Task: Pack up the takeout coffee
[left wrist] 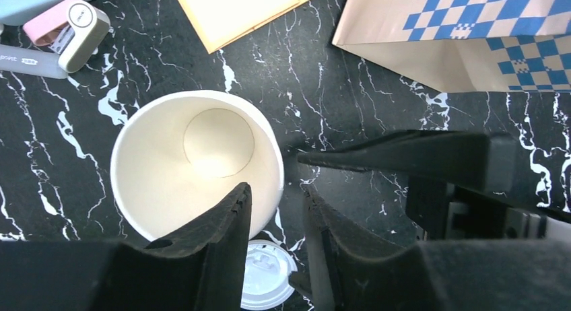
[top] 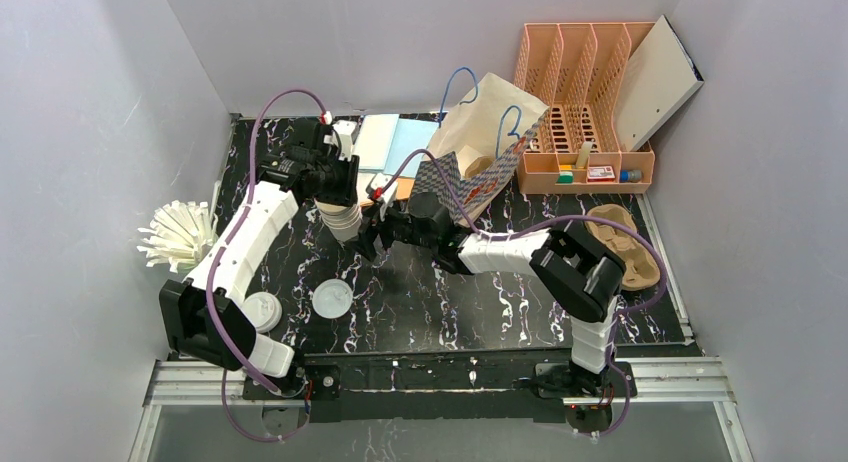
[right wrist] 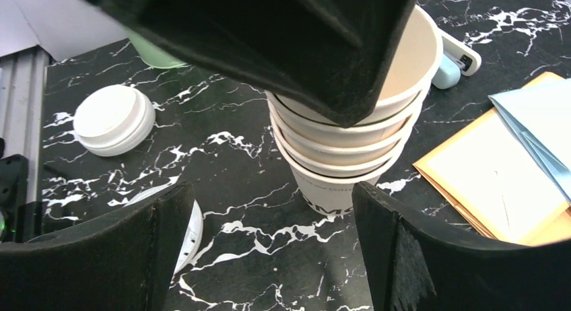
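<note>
Stack of cream cups (right wrist: 343, 149): unclenched left hand (left wrist: 276, 190) straddles its top rim, right hand (right wrist: 269, 190) spread beside.

The grey tool (left wrist: 27, 59) seemingly reads "point".

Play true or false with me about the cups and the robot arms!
The cream cups are stacked. True.
The top cup holds coffee. False: it is empty.
The right end effector is shut. False: its fingers stand wide apart.
The paper bag has blue checks. True.
The white lids sit on cups. False: they lie on the table.
</note>
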{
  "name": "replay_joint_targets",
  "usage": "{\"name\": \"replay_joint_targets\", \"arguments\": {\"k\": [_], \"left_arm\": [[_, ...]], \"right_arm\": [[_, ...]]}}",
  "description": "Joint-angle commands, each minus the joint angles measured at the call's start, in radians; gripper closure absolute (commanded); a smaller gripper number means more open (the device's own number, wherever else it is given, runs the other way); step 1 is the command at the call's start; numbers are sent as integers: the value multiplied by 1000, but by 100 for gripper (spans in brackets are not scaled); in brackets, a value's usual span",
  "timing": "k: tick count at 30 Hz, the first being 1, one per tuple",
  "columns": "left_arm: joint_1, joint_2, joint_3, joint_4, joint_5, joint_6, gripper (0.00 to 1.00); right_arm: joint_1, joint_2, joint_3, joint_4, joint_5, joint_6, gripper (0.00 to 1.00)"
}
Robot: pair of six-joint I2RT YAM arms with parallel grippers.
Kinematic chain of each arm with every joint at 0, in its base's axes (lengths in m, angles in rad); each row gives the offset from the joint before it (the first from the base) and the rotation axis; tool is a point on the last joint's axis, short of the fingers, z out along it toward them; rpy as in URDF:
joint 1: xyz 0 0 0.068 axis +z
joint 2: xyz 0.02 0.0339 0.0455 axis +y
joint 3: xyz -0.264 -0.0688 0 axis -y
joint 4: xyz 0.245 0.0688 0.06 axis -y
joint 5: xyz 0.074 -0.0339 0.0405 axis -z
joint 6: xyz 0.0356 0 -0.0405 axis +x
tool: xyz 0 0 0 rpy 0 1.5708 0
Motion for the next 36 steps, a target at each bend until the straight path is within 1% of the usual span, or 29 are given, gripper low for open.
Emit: {"name": "replay_joint_targets", "arguments": {"k": [1,4,8,10,13,16,19,24,30,31,33,35,36], "left_arm": [[-17,-52,-17,-31,39,29,66],[-26,-43,-25,-27,30,36,65],[-35,-22,-29,-16,17,34,71],[-38,-15,-32,-11,9,32,75],[-45,-8,-29,-12,-1,31,85],[-57,-13,-23,-12,-5,30,93],[-66,-15,-17,-17,-21,32,100],[-78,-25,-8,-29,-44,36,100],[-85,-35,0,-38,-53,35,100],[-86,-35,0,-38,-57,36,96],[-88,-37,-1,-39,-73,39,79],[-92,-40,-6,-37,-124,50,69],[-94,-42,-7,-37,-142,55,65]], "right_arm": [[3,-1,6,116,55,-26,4],[3,5,8,118,54,-34,4],[4,19,17,121,54,-35,4],[4,30,20,131,50,-39,6],[3,47,17,163,52,-42,7],[4,57,10,203,64,-47,7],[4,68,8,241,77,-55,5],[3,95,16,285,85,-66,2],[3,134,66,281,75,-68,2],[4,138,66,287,79,-69,2],[4,140,58,309,85,-72,2],[3,137,43,332,86,-72,2],[3,135,33,345,85,-72,2]]}}
